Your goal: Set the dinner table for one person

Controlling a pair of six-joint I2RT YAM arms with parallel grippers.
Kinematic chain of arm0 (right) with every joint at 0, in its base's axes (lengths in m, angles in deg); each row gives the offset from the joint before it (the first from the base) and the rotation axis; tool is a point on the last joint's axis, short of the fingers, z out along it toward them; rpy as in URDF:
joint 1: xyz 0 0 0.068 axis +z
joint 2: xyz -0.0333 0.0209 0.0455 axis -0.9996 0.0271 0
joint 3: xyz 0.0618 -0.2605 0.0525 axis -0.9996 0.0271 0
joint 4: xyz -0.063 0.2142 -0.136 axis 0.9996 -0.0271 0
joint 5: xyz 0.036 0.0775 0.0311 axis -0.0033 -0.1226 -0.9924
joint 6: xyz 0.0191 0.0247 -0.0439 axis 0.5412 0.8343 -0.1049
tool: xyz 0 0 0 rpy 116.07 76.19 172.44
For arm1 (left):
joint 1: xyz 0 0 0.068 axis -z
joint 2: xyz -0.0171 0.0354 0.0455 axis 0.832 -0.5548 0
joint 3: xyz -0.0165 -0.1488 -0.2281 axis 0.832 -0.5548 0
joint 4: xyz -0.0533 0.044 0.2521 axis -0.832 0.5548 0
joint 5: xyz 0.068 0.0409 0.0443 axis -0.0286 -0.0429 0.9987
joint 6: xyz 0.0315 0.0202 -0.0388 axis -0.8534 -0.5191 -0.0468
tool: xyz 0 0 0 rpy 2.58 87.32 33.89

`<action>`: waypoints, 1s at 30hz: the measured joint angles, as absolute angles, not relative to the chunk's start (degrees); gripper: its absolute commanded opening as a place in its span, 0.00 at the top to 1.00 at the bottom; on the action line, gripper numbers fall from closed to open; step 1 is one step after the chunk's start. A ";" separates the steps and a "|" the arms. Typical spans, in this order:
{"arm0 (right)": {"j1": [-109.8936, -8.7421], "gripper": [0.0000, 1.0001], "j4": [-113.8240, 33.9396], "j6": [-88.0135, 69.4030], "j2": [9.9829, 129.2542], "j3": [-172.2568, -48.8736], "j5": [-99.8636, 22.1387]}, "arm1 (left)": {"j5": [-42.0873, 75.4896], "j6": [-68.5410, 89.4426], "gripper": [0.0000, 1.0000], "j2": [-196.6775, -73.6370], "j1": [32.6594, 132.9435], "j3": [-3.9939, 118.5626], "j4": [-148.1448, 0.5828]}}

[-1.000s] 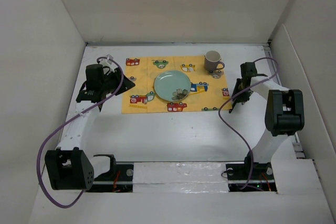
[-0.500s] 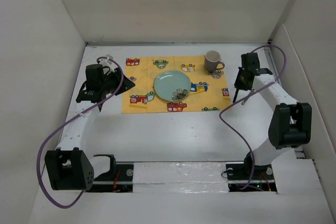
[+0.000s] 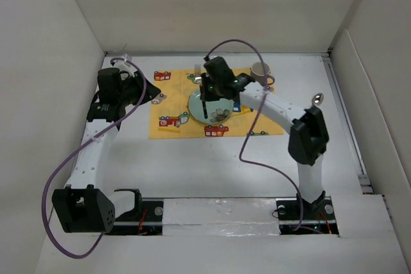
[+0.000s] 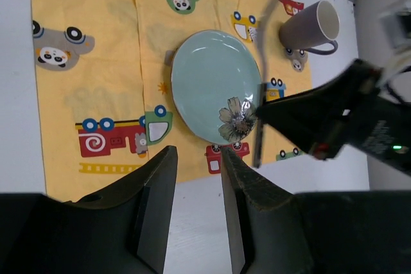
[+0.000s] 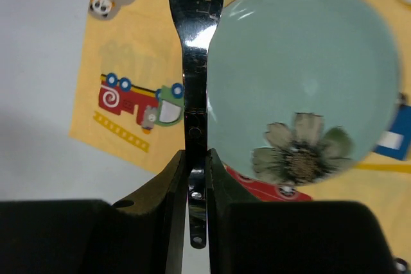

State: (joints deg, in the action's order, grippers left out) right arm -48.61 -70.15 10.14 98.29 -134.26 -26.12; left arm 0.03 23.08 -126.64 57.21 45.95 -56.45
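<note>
While the right gripper [image 5: 192, 156] pinches a fork [image 5: 192, 43] by its handle, tines pointing away over the left rim of the green plate [image 5: 302, 62], the left gripper [image 4: 198, 162] hangs off to the side, jaws slightly parted and empty. The plate sits on a yellow car-print cloth [image 5: 122, 49] spread on the white dinner table [image 3: 212, 158]. Placing the fork seems to be the step in hand, so the next move likely calls for shifting it left and lowering it flat beside the plate.

Robot lab test cell, not a home: plain white table [image 3: 212, 165] boxed in by bare white panel walls [image 3: 212, 11], left arm [image 3: 87, 158] and right arm [image 3: 273, 102] bolted to a taped rail [image 3: 218, 212] at the near edge, loose purple cables [image 3: 231, 41]. Dinner things are props (car-print cloth [image 3: 168, 126], plate [image 4: 209, 81], mug [image 3: 260, 70]).
</note>
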 measured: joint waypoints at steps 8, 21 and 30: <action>-43.06 1.00 -70.83 15.50 117.77 -151.24 -27.47 | -0.51 24.39 0.69 -126.60 57.21 46.72 -56.39; -41.09 0.88 -72.65 23.26 132.67 -163.50 -27.89 | -2.26 25.53 0.69 -126.05 57.21 46.19 -56.43; -41.24 0.59 -72.73 24.68 133.33 -163.74 -30.95 | -2.24 25.55 0.69 -125.55 57.21 45.47 -56.43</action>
